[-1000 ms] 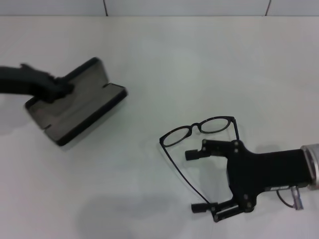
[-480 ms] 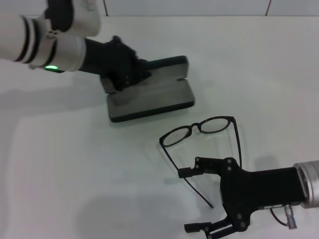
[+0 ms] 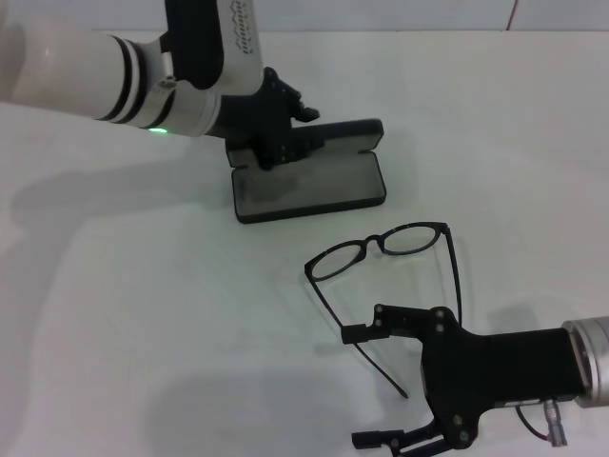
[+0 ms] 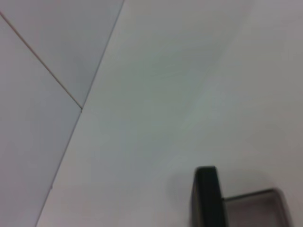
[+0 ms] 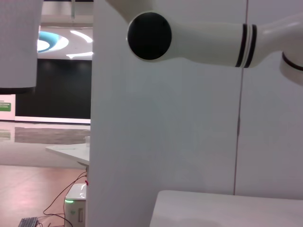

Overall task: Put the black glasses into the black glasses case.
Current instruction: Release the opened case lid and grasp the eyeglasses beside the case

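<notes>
The black glasses (image 3: 381, 248) lie unfolded on the white table, lenses facing away from me and temple arms pointing toward me. Just behind them the black glasses case (image 3: 309, 173) lies open, its grey lining up. My left gripper (image 3: 278, 133) is opening at the case's left end. The left wrist view shows one black edge of the case (image 4: 206, 195) and some lining. My right gripper (image 3: 364, 386) is open at the near right. One of its fingers (image 3: 359, 332) is beside the glasses' left temple arm, whose tip lies between the two fingers.
The white table (image 3: 143, 314) ends at a pale wall (image 3: 381, 14) at the far edge. A small cable and connector (image 3: 552, 424) hang under my right wrist. The right wrist view shows the wall and my white left arm (image 5: 203, 33).
My left arm has carried the open case from the far left to the middle, just behind the glasses. My right gripper has drawn back slightly toward me.
</notes>
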Available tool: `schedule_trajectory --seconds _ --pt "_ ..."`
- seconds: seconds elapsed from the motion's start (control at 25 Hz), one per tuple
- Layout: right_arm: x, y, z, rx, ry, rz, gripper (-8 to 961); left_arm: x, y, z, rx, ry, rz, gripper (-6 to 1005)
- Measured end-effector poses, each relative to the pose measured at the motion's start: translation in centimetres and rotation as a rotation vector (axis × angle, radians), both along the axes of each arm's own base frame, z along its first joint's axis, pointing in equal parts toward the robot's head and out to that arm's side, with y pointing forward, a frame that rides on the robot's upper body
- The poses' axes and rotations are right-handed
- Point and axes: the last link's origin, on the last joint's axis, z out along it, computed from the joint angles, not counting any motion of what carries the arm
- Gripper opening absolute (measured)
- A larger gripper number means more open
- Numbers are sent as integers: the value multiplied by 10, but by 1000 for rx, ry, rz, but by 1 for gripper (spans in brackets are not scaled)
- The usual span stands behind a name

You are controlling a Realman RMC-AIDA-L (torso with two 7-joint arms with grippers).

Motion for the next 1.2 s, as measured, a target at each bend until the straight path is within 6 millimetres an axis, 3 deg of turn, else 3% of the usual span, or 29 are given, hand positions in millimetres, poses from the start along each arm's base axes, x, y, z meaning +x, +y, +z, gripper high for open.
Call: schedule_trajectory --seconds 0.2,0.32,0.52,0.6,0.84,1.0,1.2 --pt "-1 4 2 20 10 -12 861 15 -8 1 -65 -122 16 308" --pt "-2 13 8 67 42 -48 859 23 -18 12 -116 -301 49 371" --pt "-6 46 42 248 150 -178 855 13 -49 35 -182 -665 139 548" --pt "-10 62 58 244 42 -150 854 2 -60 40 -188 -765 180 638" --pt "-51 103 83 314 -501 -36 849 -40 -90 38 -149 -901 296 638" --pt "-79 111 77 326 -739 43 846 -56 -99 31 -128 -941 339 641" --pt "-95 117 57 311 -882 102 843 -56 -97 26 -128 -947 325 639"
